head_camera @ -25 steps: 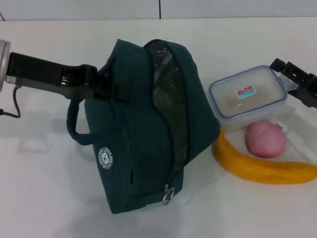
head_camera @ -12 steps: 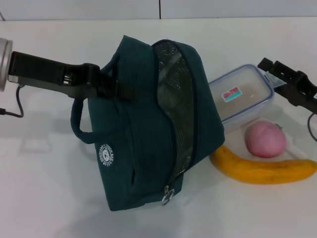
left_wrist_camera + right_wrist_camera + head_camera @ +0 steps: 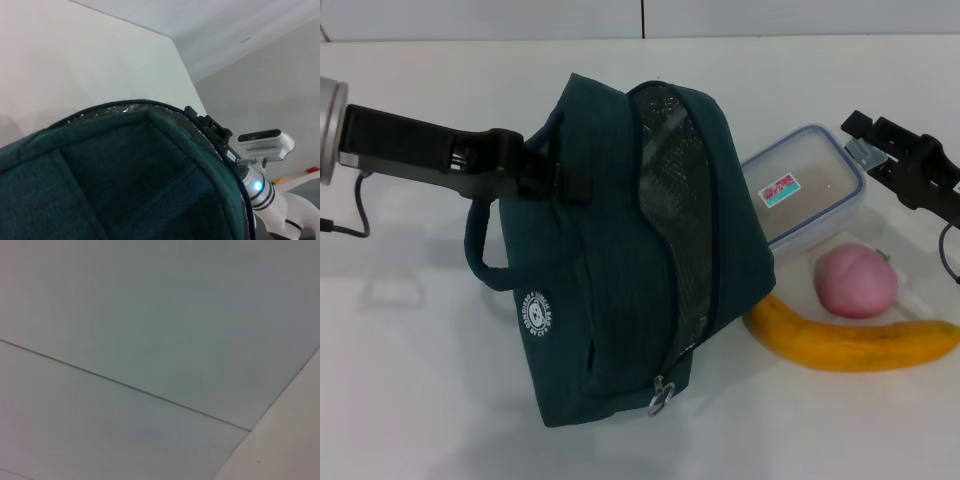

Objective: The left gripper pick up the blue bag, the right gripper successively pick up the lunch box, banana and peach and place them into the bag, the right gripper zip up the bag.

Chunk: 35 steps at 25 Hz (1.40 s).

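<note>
White table point(image 3: 410, 400), loaded at centre and right
The bag point(image 3: 620, 280) is set centrally; at 3 o'clock, box point(image 3: 810, 190), peach point(image 3: 857, 281) and banana point(image 3: 850, 343) are laid.

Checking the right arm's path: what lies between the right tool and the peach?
In the head view, the right end of the lunch box lies between the right tool and the peach.

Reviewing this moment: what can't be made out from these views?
- Lunch box: its near-left corner is hidden behind the blue bag in the head view.
- Banana: one end tucked behind the bag.
- Left hand: fingertips buried in the handles.
- Right hand: grip state unclear; the right wrist view shows only wall and a corner of the table.
</note>
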Motion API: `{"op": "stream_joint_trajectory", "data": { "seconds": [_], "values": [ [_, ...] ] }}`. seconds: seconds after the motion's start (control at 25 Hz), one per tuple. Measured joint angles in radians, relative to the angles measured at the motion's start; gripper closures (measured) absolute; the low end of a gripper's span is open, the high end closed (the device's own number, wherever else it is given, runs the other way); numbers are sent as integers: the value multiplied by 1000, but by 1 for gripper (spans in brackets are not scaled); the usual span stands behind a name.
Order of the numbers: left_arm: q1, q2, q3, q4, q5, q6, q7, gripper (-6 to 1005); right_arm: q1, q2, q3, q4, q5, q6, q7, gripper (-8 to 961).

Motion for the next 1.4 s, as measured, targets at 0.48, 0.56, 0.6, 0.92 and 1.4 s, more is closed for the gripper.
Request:
{"op": "stream_joint_trajectory", "data": {
  "seconds": [0.48,0.56,0.6,0.92,1.4],
  "values": [
    [5,-1,0,-2,0,1,1,958,1,0,-8,7,-6,7,9,570],
    [9,-1,0,-2,0,1,1,958,-2,0,-5,12,-3,8,9,703],
    [11,-1,0,-2,0,1,1,958,-4,0,-3,13,-3,8,9,737],
    [15,-1,0,-6,0,1,9,958,-6,1,1,24,12,1,9,870],
    [33,5,-9,-13,-35,1,11,958,-55,-9,3,15,148,-97,9,868]
  ]
}}
